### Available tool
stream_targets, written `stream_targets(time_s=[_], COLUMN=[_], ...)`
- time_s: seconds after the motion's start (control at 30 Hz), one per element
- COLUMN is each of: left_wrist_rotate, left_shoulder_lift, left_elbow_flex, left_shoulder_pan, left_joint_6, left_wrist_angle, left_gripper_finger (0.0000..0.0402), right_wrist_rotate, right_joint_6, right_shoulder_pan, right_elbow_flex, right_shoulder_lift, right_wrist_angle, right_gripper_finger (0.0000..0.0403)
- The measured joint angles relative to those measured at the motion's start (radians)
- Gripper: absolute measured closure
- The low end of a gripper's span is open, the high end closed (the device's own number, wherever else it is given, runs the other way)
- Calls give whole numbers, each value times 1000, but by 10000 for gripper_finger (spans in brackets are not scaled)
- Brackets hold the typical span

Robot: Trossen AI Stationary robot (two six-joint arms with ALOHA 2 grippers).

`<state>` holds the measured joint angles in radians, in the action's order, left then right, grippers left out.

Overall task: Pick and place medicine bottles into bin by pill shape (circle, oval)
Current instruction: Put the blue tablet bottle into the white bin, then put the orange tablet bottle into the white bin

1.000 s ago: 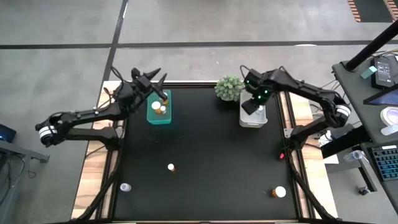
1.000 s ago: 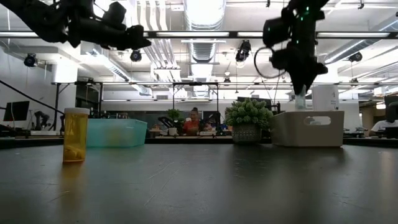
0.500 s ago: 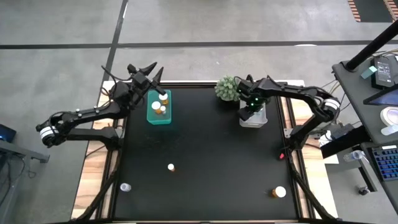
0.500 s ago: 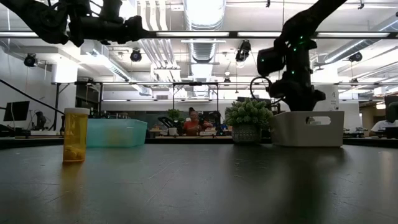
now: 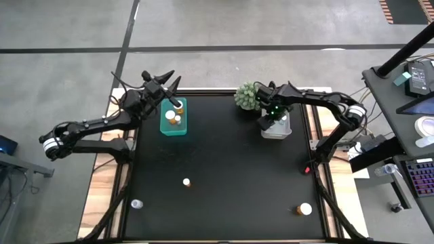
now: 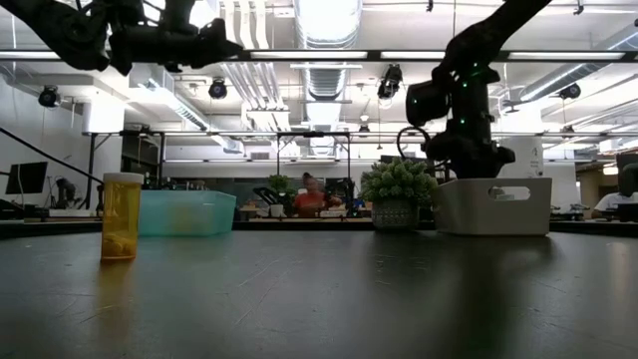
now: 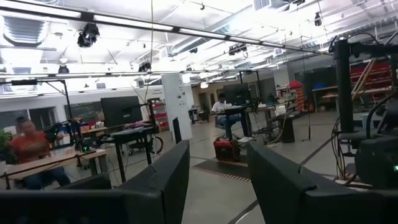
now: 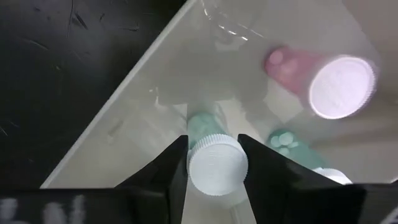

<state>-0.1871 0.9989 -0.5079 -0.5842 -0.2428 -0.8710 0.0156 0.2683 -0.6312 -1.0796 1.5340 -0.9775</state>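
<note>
My right gripper (image 5: 270,116) reaches down into the white bin (image 5: 279,129) and is shut on a medicine bottle (image 8: 211,134) with a white cap and a pale green body. A pink bottle (image 8: 323,78) and another green one (image 8: 287,144) lie in that bin. My left gripper (image 5: 169,78) is open and empty, held high by the far end of the teal bin (image 5: 173,127), which holds three bottles (image 5: 176,112). On the table are a white-capped bottle (image 5: 186,181), a pale one (image 5: 136,203) and an amber one (image 5: 303,209). My right gripper pinches the bottle at its white cap (image 8: 216,167) between the two fingers. The fingers come from above, pointing down into the white bin. The bottle's body points down away from the cap. Whether its bottom rests on the bin floor, I cannot tell.
A spiky green plant ball (image 5: 250,95) stands just left of the white bin, close to my right arm. In the low view an amber bottle (image 6: 121,216) stands in front of the teal bin (image 6: 187,212). A person (image 6: 311,197) sits in the room beyond the table.
My right gripper has gone down into the white bin and a little toward the plant, still holding the bottle. My left gripper has drawn back from over the teal bin toward the far edge and tipped up.
</note>
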Motion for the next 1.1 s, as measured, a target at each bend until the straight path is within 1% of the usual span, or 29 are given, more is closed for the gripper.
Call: stream_targets(time_s=[0.4,0.53,0.6,0.67,0.73,0.83,0.9,1.0,1.03,1.1], left_wrist_rotate=[3,3,4,32,102,233,284,293,293,293], left_shoulder_lift=[1,1,0,0,-1,4,10,13,13,13], left_elbow_flex=[8,8,8,8,9,13,19,24,24,24], left_shoulder_pan=[2,2,4,9,22,54,86,146,168,211], left_joint_6=[3,38,70,111,164,237,269,291,291,293], left_wrist_angle=[29,48,65,91,125,149,150,157,161,173], left_gripper_finger=[256,256,256,256,256,256,256,256,256,256], right_wrist_rotate=[-17,-28,-60,-75,-85,-118,-146,-158,-159,-175], right_joint_6=[12,11,3,-2,-26,-81,-111,-159,-168,-186], right_shoulder_pan=[0,0,2,11,23,51,71,98,103,107], right_elbow_flex=[-26,-59,-77,-78,-56,13,67,130,142,147], right_shoulder_lift=[-54,-85,-122,-168,-215,-263,-273,-257,-244,-216], right_wrist_angle=[-6,-21,24,141,321,676,940,1298,1388,1490], right_gripper_finger=[214,208,211,219,231,254,273,306,318,343])
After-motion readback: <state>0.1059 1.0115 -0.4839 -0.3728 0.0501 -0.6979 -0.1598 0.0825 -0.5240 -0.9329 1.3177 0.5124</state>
